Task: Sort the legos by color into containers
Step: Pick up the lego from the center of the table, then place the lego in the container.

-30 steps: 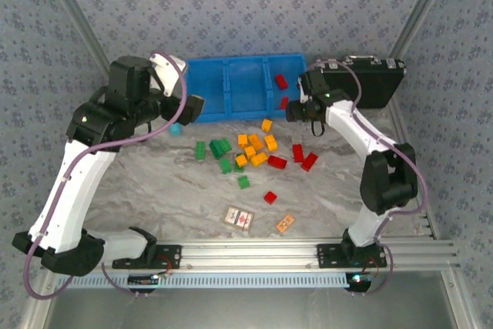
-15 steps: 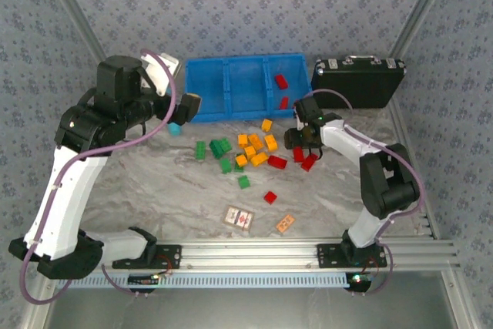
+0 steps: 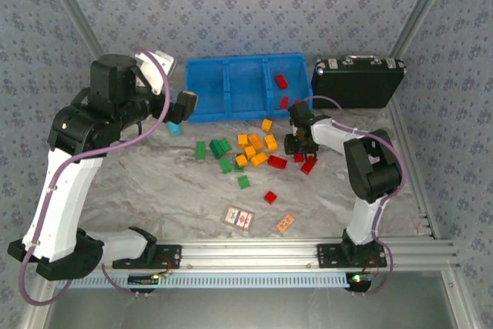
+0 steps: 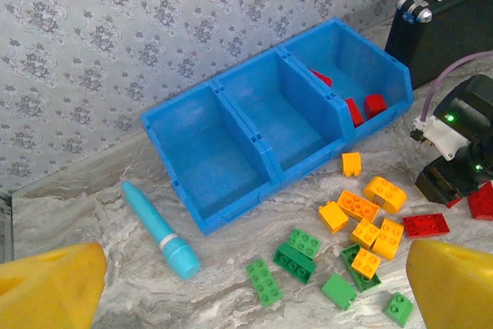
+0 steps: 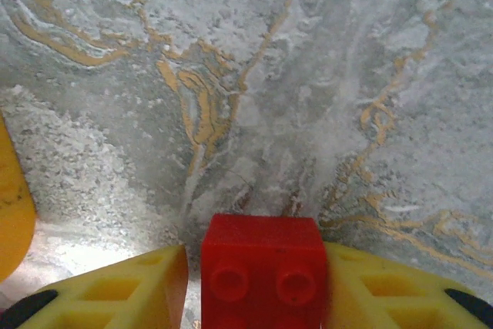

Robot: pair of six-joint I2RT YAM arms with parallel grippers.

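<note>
The right end effector [image 3: 299, 144] has come down from the blue tray [image 3: 231, 60] at 12 o'clock to the bench [image 3: 154, 182]; its fingers now squeeze a red lego [image 5: 262, 267] at 3 o'clock of the orange pile [image 3: 256, 148]; one more red looks ready to lift. The left end effector [image 4: 254, 283] hangs wide open, holding nothing.
</note>
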